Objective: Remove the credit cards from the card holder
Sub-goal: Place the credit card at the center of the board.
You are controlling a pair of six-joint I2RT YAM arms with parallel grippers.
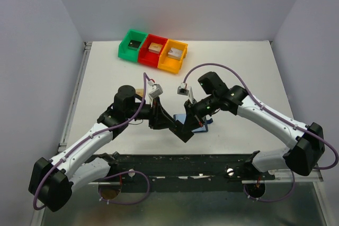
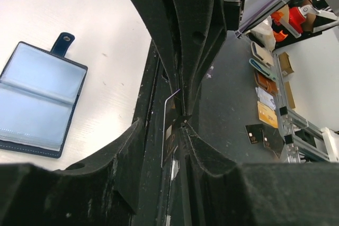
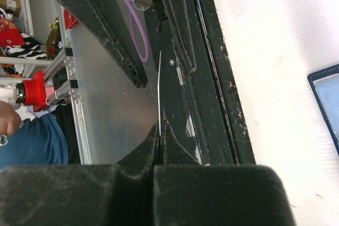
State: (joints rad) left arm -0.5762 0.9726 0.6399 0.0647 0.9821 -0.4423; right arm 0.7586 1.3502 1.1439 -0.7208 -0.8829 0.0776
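On the far part of the table (image 1: pixel 106 78), a row of three open bins set wall to wall. Green bin (image 1: pixel 123 51) at the left end, with a dark block (image 1: pixel 134 44) inside. Red bin (image 1: pixel 145 59) in the middle, with a tan-grey block (image 1: pixel 154 48). Orange bin (image 1: pixel 167 67) at the right end, with a pale grey block (image 1: pixel 175 53). Well apart from the bins, toward the near edge, the card holder (image 2: pixel 42 99): lies flat and unfolded, pale blue pockets facing up, snap tab (image 2: pixel 64 39) sticking out past one edge. Hard to tell what, if anything, sits in those pockets. Partly hidden under the right arm in the top view. Just beside it, both grippers meeting tip to tip. Right gripper (image 3: pixel 160 130): fingers pressed together on a thin card (image 3: pixel 159 93), seen edge-on as a pale line standing straight out from the fingertips. Shows a dark-looking face in the left wrist view. Left gripper (image 2: pixel 163 124): fingers partly apart, one on each side of the free end of that same card. From the right wrist view, a clear gap between the card and at least one of these fingers; cannot tell whether the other pad touches it. Card fully out of the card holder, clear of the table top, bridging the space between the two grippers.
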